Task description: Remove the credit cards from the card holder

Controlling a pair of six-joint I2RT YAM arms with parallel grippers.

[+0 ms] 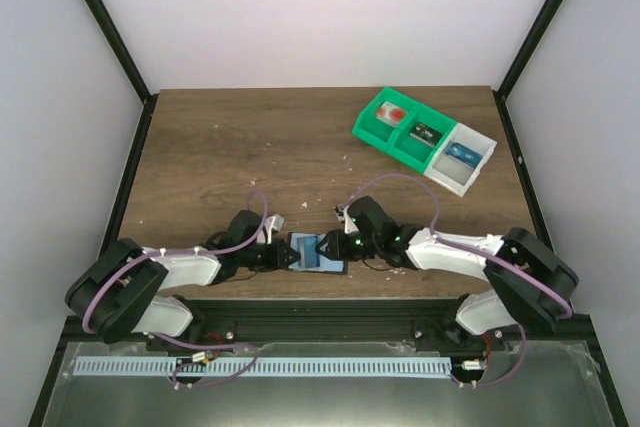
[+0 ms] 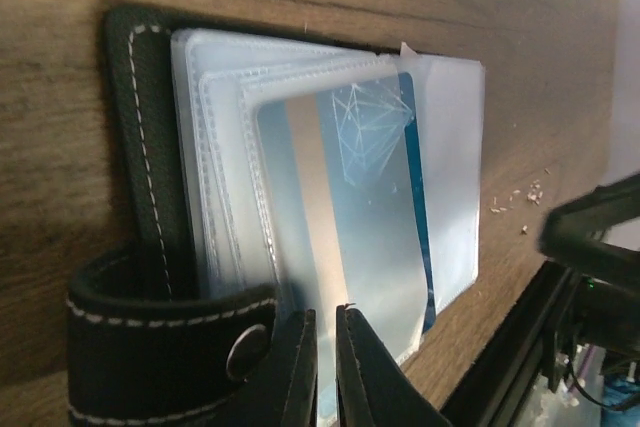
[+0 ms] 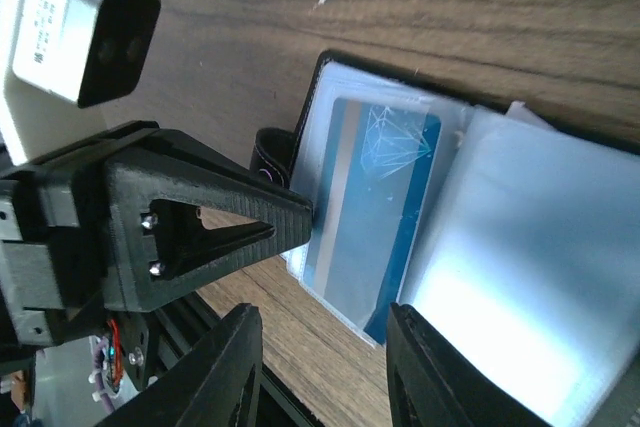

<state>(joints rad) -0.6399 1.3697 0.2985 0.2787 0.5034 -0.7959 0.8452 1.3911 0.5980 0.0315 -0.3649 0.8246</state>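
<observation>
The holder (image 1: 318, 252) lies open on the counter (image 1: 250, 147), directly between our two hands. Its snap strap (image 2: 170, 337) curls up just beside the left hand (image 2: 326, 322).

The left hand is closed to a sliver. Its tips are over the blue card (image 2: 360, 217), whose edge that faces them lies inside the clear sleeve (image 2: 450, 147). We judge they have no grip on that edge because it is covered by plastic.

The right hand (image 3: 325, 317) is partly open and grips nothing. The holder's far end lies under it, with a flipped-over sleeve beneath one finger. Whether that finger presses down we cannot tell. If it does, it would brace the holder so a pull slides the card out rather than dragging everything along. The card is mostly still in its sleeve, so extraction looks barely begun.
</observation>
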